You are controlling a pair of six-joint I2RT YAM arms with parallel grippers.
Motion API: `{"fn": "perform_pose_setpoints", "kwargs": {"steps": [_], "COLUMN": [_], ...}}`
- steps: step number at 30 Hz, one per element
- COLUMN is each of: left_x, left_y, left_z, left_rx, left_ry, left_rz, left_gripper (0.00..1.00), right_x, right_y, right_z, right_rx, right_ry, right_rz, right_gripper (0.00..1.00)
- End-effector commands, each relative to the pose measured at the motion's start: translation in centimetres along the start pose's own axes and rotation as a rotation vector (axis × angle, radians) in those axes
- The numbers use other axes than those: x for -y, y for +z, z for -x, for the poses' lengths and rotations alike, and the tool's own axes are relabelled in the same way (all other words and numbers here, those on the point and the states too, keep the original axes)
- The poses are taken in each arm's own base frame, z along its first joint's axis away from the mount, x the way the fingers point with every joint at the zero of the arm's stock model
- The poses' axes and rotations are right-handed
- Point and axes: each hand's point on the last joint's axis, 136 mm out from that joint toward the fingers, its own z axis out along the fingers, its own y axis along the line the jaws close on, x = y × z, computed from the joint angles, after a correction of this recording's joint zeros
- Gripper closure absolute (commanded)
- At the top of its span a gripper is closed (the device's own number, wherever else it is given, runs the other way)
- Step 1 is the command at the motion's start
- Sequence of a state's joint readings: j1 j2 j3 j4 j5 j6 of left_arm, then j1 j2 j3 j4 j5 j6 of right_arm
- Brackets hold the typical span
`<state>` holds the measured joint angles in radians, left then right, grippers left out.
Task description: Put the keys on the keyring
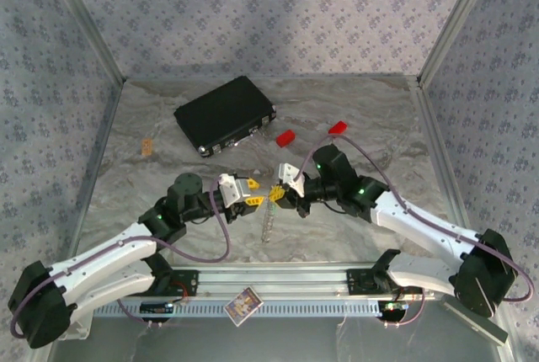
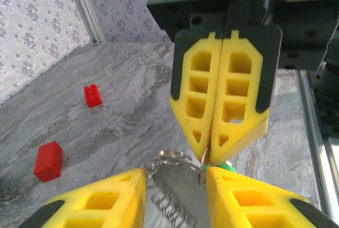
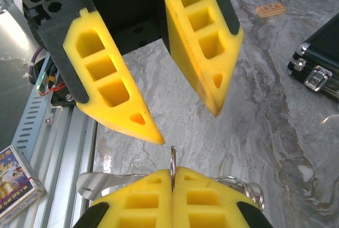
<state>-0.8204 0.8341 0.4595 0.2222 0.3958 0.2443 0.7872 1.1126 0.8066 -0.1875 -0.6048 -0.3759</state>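
From the top, can see the left gripper (image 1: pixel 255 194) and the right gripper (image 1: pixel 274 194) almost tip to tip over the grey table (image 1: pixel 152 202). Can make out the keyring (image 1: pixel 269 223) as a thin silver chain just below them. Further back, a black case (image 1: pixel 226 114) and a red block (image 1: pixel 285 137).

From the left wrist, can see the left gripper (image 2: pixel 175 171) with its jaws partly open, holding nothing, and the keyring (image 2: pixel 172 199) low between them. Straight ahead, the right gripper (image 2: pixel 211 151), pressed tight on a thin ring (image 2: pixel 203 160). Can spot a bit of green (image 2: pixel 226 167) just behind it, maybe the green key, too hidden to be sure.

From the right wrist, can see the right gripper (image 3: pixel 173 172) squeezed together at the bottom, with the thin ring (image 3: pixel 172 156) poking up from the middle. Above it, the left gripper (image 3: pixel 188 127), partly open.
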Motion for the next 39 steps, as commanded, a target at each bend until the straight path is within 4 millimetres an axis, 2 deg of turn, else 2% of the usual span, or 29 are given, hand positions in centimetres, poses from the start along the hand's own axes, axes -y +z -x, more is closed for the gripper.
{"fn": "perform_pose_setpoints", "kwargs": {"steps": [1,11,22,26,29,32,34,35,36,39], "left_x": [0.4,2.4,2.7,2.7,2.7,2.5,2.3,2.2,2.0,1.6], "left_y": [-0.3,0.2,0.5,0.7,0.7,0.6,0.5,0.5,0.5,0.5], "left_z": [-0.7,-0.1,-0.1,-0.3,-0.4,-0.5,-0.5,-0.5,-0.5,-0.4], "left_rx": [-0.091,-0.064,-0.05,-0.057,-0.059,-0.063,-0.057,-0.052,-0.047,-0.018], "left_ry": [0.043,0.024,-0.001,0.001,0.006,0.013,0.02,0.025,0.03,0.04], "left_rz": [-0.029,-0.161,-0.181,-0.184,-0.184,-0.169,-0.154,-0.144,-0.131,-0.097], "left_gripper": [0.66,0.69,0.79,0.86,0.99,1.0,1.0,1.0,1.0,1.0], "right_x": [-0.3,-0.2,-1.0,-1.4,-1.6,-1.2,-0.6,-0.4,-0.2,0.1], "right_y": [-0.9,-0.8,0.1,0.5,0.5,0.0,-0.8,-1.1,-1.5,-1.9], "right_z": [0.5,1.6,2.1,2.4,2.5,2.6,2.5,2.4,2.1,0.9], "right_rx": [-0.075,-0.158,-0.169,-0.155,-0.15,-0.121,-0.082,-0.065,-0.053,-0.04], "right_ry": [-0.081,-0.187,-0.226,-0.225,-0.219,-0.185,-0.146,-0.129,-0.106,-0.039], "right_rz": [-0.009,-0.041,-0.008,0.013,0.02,-0.002,-0.042,-0.056,-0.072,-0.097], "right_gripper": [1.0,1.0,1.0,1.0,1.0,0.99,0.74,0.66,0.61,0.58]}}
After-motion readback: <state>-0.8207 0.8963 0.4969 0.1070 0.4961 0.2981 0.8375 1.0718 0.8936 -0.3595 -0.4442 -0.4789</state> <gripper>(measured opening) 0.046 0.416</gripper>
